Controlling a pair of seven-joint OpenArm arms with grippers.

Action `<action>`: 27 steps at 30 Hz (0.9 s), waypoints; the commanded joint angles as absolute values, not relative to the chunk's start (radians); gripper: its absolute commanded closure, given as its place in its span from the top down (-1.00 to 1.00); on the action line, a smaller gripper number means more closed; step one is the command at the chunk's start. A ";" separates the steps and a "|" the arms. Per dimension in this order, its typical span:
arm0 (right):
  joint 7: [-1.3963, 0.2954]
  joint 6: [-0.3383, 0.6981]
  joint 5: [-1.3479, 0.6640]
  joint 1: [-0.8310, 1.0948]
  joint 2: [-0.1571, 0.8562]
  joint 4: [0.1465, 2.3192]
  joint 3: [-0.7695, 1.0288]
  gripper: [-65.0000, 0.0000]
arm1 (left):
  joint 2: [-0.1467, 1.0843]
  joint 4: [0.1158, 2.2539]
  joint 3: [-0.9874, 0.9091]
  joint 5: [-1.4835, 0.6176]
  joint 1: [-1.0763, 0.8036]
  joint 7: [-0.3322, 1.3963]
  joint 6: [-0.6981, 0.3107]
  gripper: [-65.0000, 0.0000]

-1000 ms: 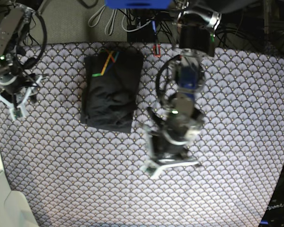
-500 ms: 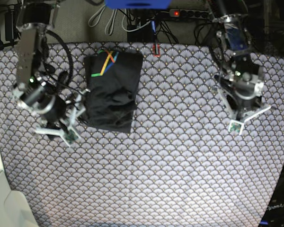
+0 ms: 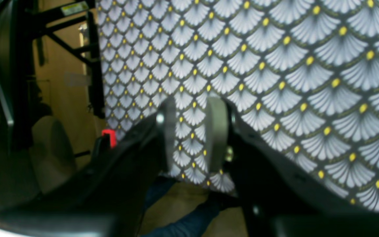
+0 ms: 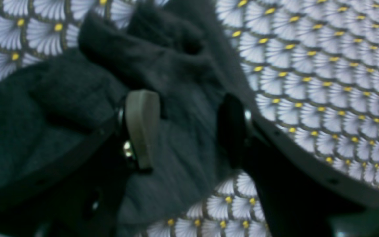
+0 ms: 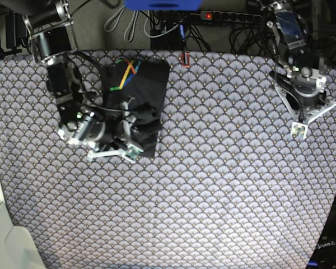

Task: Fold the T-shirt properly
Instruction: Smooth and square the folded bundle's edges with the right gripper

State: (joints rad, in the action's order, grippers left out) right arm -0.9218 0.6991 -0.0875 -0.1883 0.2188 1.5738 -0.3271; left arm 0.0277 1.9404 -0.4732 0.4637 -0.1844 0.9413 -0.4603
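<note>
The T-shirt point(image 5: 135, 95) lies folded into a dark rectangle at the back left of the table, its coloured stripe logo point(image 5: 126, 75) facing up. My right gripper point(image 5: 115, 149) hangs over the shirt's near left corner. In the right wrist view its fingers point(image 4: 141, 128) stand wide apart above rumpled dark fabric of the T-shirt point(image 4: 176, 65), and the gripper point(image 4: 186, 128) is open and closed on nothing. My left gripper point(image 5: 308, 115) is far off at the right side, open point(image 3: 192, 135), with only patterned cloth showing between its pads point(image 3: 215, 131).
A grey scallop-print cloth point(image 5: 213, 185) covers the whole table. Cables and a power strip point(image 5: 224, 15) run along the back edge, near a small red item point(image 5: 185, 59). The left wrist view shows the table's edge point(image 3: 102, 82) and the floor beyond it.
My right arm has swung from the table's left side onto the shirt's near left corner, and its jaws have widened. My left arm has moved from mid-table to the back right.
</note>
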 commanded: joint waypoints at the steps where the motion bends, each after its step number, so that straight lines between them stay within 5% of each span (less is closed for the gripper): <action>1: -0.889 0.698 -0.099 -0.216 0.220 1.572 -0.335 0.01 | 0.033 1.962 -0.475 0.469 -0.177 0.926 -0.453 -0.53; 17: -0.765 0.698 -0.099 -0.321 0.197 1.294 -0.390 -0.01 | 0.030 1.957 -0.470 0.469 -0.170 0.926 -0.453 -0.53; 27: -0.725 0.698 -0.099 -0.355 0.196 1.276 -0.390 -1.00 | 0.027 1.954 -0.467 0.467 -0.163 0.924 -0.453 -0.53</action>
